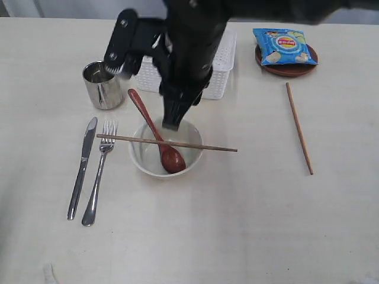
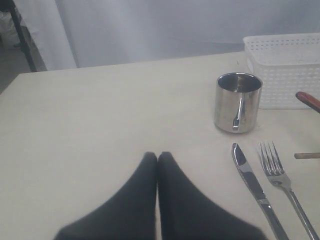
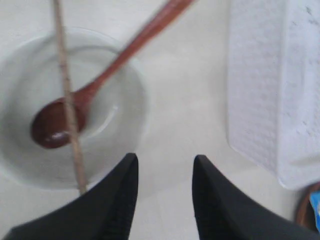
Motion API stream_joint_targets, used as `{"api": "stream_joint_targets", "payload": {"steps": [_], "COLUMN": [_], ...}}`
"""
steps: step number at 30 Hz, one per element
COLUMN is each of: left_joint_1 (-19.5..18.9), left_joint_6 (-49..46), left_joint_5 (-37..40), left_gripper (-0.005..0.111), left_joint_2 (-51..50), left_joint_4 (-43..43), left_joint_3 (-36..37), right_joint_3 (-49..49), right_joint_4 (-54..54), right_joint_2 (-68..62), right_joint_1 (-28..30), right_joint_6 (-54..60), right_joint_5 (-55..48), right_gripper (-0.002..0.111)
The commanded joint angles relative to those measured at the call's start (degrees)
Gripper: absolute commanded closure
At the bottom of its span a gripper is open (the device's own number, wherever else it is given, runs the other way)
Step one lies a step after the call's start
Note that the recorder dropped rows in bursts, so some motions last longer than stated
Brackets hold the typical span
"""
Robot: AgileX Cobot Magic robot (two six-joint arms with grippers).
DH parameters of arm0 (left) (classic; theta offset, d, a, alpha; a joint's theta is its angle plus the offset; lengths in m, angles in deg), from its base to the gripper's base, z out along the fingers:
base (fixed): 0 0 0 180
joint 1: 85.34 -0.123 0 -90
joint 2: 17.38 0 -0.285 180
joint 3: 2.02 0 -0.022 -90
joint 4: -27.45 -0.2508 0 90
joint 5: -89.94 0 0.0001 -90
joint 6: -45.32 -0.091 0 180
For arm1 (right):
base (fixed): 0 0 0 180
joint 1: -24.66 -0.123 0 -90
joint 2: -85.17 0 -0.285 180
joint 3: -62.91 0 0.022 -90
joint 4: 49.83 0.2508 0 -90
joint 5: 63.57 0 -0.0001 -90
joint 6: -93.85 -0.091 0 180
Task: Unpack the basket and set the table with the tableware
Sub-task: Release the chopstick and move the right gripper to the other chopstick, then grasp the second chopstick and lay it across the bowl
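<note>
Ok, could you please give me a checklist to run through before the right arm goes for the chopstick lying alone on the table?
1. Right end effector open and empty: ok.
2. Left end effector shut, holding nothing, off to the side of the setting: ok.
3. Lone chopstick flat on the table, nothing touching it: ok.
4. Other chopstick resting across the bowl, over the spoon: ok.
5. Plate free for setting: not ok, the chip bag lies on it.
6. Basket emptied: cannot tell, the arm hides most of it.
</note>
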Motion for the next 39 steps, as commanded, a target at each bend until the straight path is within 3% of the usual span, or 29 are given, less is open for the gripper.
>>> {"api": "stream_joint_targets", "payload": {"steps": [1, 7, 13, 19, 31, 34, 39], "left_joint_1": [0.3, 0.3, 0.3, 0.3, 0.3, 0.3, 0.3], "left_joint_6": [0.1, 0.1, 0.1, 0.1, 0.1, 0.1, 0.1], "left_joint_5": [0.0, 0.0, 0.0, 0.0, 0.0, 0.0, 0.0], "left_gripper": [0.107, 0.107, 0.107, 0.107, 0.107, 0.107, 0.107], "left_joint_2": [0.1, 0.1, 0.1, 0.1, 0.1, 0.1, 0.1], "left_joint_4": [-0.1, -0.1, -0.1, -0.1, -0.1, -0.1, -0.1], "left_joint_3": [0.1, 0.1, 0.1, 0.1, 0.1, 0.1, 0.1], "right_joint_3": [-0.3, 3.3, 11.0, 14.3, 14.4, 14.4, 14.4], "right_joint_4": [-2.1, 8.3, 14.1, 14.1, 14.1, 14.1, 14.1], "right_joint_2": [2.0, -0.3, -3.1, -4.9, -10.2, -11.4, -12.2], "right_joint_1": [10.6, 27.1, 36.5, 38.2, 38.3, 38.3, 38.3], "right_joint_6": [-10.2, -14.7, -14.7, -15.6, -16.6, -16.6, -16.6], "right_joint_5": [-1.7, -1.0, 6.5, 11.5, 11.5, 11.4, 11.2], "right_gripper": [0.073, 0.073, 0.073, 0.073, 0.073, 0.081, 0.105]}}
